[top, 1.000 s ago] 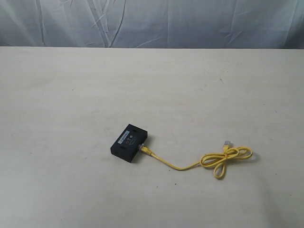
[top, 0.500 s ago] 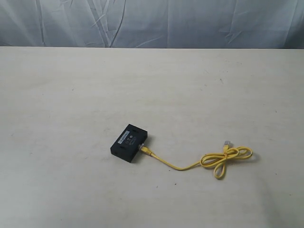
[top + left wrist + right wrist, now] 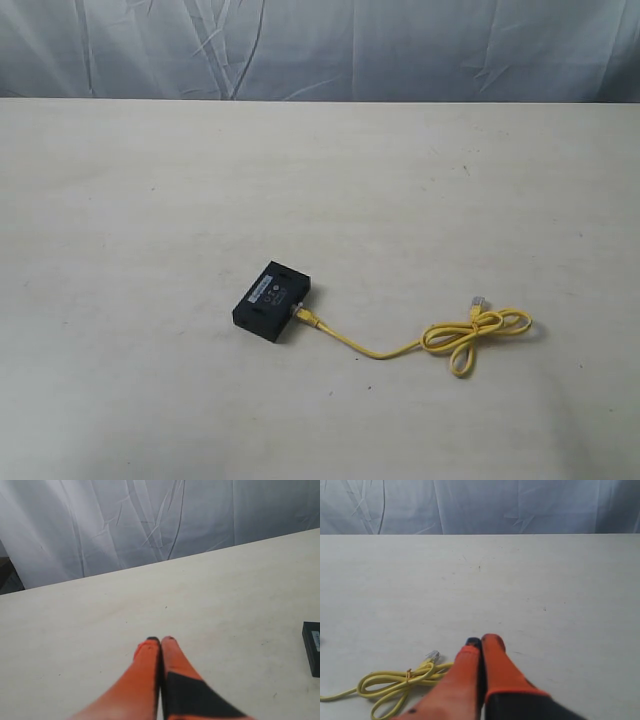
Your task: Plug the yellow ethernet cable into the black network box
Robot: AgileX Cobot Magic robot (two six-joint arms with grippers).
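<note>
In the exterior view, the box lies flat just left of and below the frame's middle on the table. The cable runs from its lower right side toward the right, where the slack is bundled in a loose bow. One end meets the box's side and looks seated in a port, though whether it is latched cannot be told. The free plug lies bare above the bow. No arm shows here, which suggests both are held back from the work. In the left wrist view, the left gripper has its fingers pressed together on nothing, above bare table, well apart from the box. In the right wrist view, the right gripper is likewise closed and empty, near the bow of cable and its free plug but touching neither.
</note>
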